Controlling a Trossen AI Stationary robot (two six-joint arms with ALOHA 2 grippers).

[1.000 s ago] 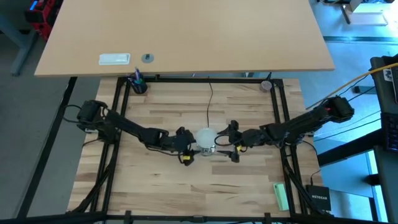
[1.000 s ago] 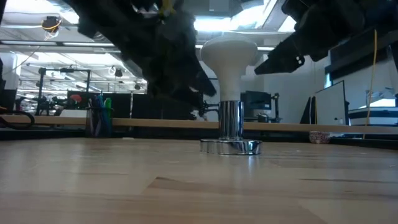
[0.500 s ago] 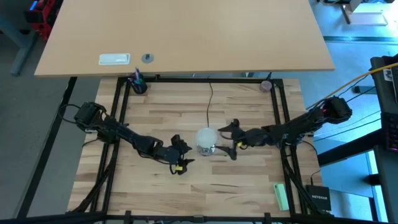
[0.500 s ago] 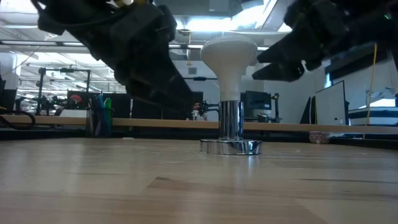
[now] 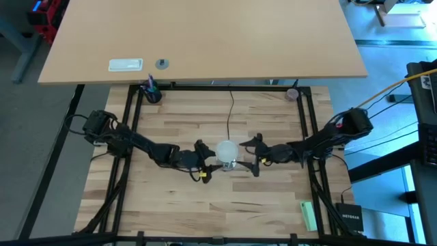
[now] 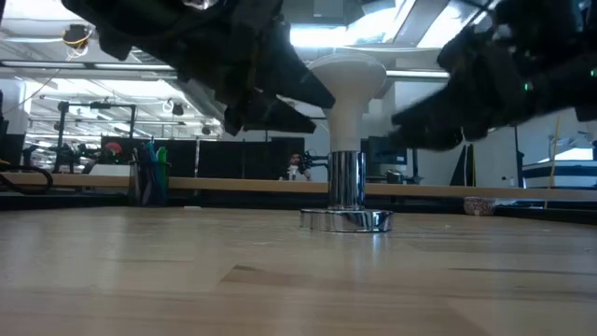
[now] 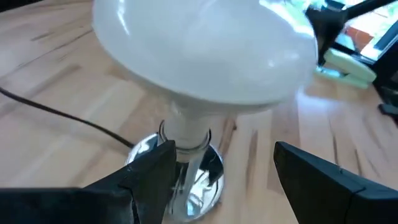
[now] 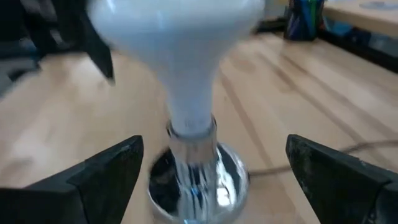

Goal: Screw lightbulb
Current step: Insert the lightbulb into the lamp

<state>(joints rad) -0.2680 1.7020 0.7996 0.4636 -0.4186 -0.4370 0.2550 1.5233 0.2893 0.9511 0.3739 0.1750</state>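
Observation:
The lightbulb (image 5: 227, 149), frosted white with a wide dome, stands upright with its neck in the silver socket (image 6: 346, 191), whose round foot rests on the wooden table. A thin black cord (image 5: 231, 113) runs from the socket toward the far edge. My left gripper (image 5: 208, 161) is open at the bulb's left side. In the left wrist view its fingers stand on either side of the bulb's neck (image 7: 186, 127), below the dome. My right gripper (image 5: 251, 157) is open wide just right of the bulb, and the socket (image 8: 196, 180) shows between its fingers, farther off. My left gripper comes at the bulb slanting down from the table's left. One finger (image 7: 152, 171) stands close beside the socket's collar; I cannot tell whether it touches. The other finger stands well apart.
A black frame (image 5: 130, 123) rims the wooden table. A dark pen cup (image 5: 151, 93) stands at the far left corner and a small pink dish (image 5: 292, 93) at the far right. A green object (image 5: 309, 215) lies near the right front corner. Beyond the frame is a larger tabletop (image 5: 205, 34).
My left gripper drew back from the bulb toward the table's near left, then came back to the bulb's left side, staying open. My right gripper has sunk lower beside the bulb and tipped toward level, also open. The bulb and socket have kept still.

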